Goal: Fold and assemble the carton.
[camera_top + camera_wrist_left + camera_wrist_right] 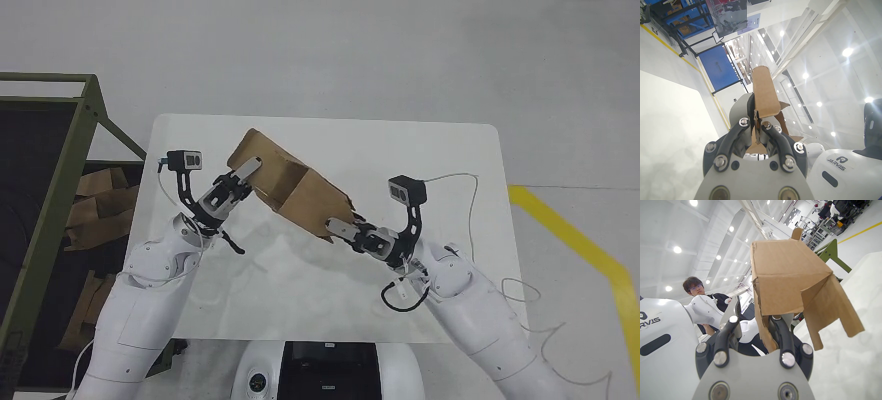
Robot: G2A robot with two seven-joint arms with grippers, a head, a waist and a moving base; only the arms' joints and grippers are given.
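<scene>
Left gripper (pixel 755 123) clamps a carton (pixel 300 190) flap; right gripper (pixel 754 319), jaws apart, straddles a wall. We judge body opened, end flaps unfolded.

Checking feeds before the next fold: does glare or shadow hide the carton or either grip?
Top view: even light, faint shadow on the table beneath the carton. Left wrist view: ceiling lamps flare, yet the left gripper shut on the carton flap reads plainly. Right wrist view: lamps clear of the carton, whose wall covers part of the right gripper.
</scene>
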